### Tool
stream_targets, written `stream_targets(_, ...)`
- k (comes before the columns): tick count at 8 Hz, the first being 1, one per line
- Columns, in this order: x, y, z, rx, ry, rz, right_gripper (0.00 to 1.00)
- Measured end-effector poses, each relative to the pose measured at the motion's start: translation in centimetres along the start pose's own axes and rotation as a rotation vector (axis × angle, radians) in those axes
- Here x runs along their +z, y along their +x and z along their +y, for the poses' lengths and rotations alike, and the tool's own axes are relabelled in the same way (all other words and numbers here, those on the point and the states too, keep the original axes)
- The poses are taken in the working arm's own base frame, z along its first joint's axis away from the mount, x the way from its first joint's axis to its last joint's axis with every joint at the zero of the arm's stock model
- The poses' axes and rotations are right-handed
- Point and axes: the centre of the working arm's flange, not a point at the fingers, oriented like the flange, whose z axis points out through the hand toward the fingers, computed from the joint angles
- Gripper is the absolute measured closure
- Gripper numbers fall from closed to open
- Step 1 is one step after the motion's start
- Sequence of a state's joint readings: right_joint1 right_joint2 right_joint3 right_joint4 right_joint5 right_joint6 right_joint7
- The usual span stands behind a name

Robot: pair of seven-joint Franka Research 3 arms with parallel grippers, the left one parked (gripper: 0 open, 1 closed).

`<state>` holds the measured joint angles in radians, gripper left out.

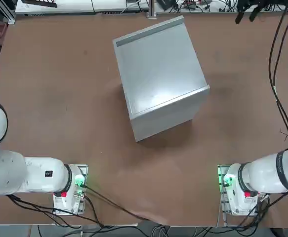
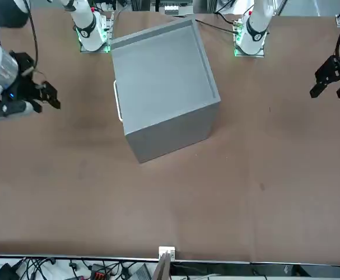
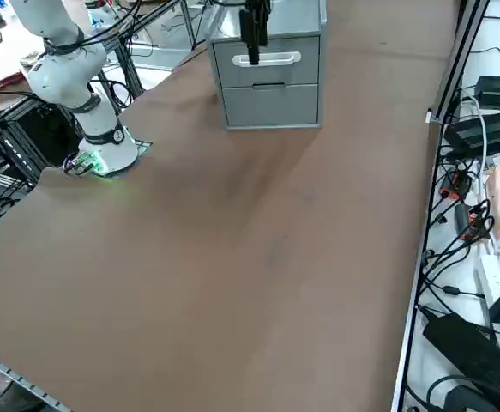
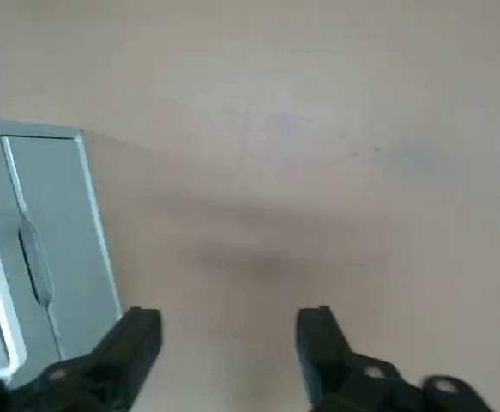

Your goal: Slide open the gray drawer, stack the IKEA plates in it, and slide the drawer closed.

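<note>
The right arm's base (image 1: 235,185) is sitting at the near edge of the brown table (image 1: 60,98), showing a green light at its foot, and the arm is reaching out over the robot's right side of the tabletop. The right gripper (image 4: 228,335) is hanging above bare table surface. Its two black fingers (image 4: 134,339) are standing wide apart and are holding nothing; only tabletop is showing between them. In the front view the right gripper (image 2: 46,96) is facing the cabinet's drawer side and is standing well apart from it, touching nothing. In the right side view the gripper (image 3: 252,34) is appearing as a dark shape overlapping the cabinet's front. Farther in, the gray cabinet (image 1: 158,79) is resting near the middle of the table, turned at an angle to the table edges, with its front facing the robot's right. The gray drawer (image 3: 267,69) is occupying the upper position in that front and is sitting fully pushed in, flush with the cabinet face. A white bar handle (image 3: 267,58) is running across the drawer front, and the same handle (image 2: 116,100) is showing as a thin white strip in the front view. A second drawer front (image 3: 271,105) is lying directly beneath the first and is likewise sitting flush. The drawer's interior is hidden in every view. Beyond the cabinet, the table is continuing to its far edge (image 1: 84,15), where cables (image 1: 193,6) are lying behind it.
</note>
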<state>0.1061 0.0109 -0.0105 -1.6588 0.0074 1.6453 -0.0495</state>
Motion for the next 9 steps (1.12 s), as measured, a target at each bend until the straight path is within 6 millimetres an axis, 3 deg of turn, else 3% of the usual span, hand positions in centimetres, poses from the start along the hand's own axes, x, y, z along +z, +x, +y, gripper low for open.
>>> stream_targets(6, -6.1, -4.6, -0.3, 0.051, -0.013, 0.049, 0.00)
stream_targets(9, -7.5, -6.2, -0.3, 0.077, -0.012, 0.038, 0.00)
